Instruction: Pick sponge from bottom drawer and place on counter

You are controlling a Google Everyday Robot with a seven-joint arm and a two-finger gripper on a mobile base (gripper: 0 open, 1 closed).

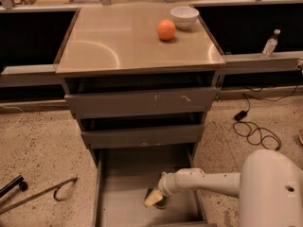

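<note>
Speckled floor [38, 145] surrounds a grey metal cabinet, and a long grey ledge [28, 70] runs behind it on both sides. At the near left a thin metal rod [38, 197] with a hooked end lies on the floor. The counter [118, 46] is glossy beige-grey with a thin brown rim. Toward its far right corner sits an orange [166, 30], with a white bowl [184, 17] just beyond it and slightly to the right. Under the counter two upper drawers [142, 103] stand partly pulled out, their flat fronts scratched. Below them the bottom drawer [120, 183] is pulled out furthest, its flat floor showing. The sponge [154, 198] is inside it, right of centre and toward the near end, tilted, with a yellow gripper finger in front and the dark green face behind. The end effector [162, 193] is down in the drawer right at the sponge; whether it is open or closed on the sponge cannot be told. The white arm [213, 181] reaches in over the drawer's right wall from the rounded robot body [274, 193] at the near right. Further right a black cable [255, 134] loops on the floor, and a clear bottle [270, 43] stands on the ledge.
</note>
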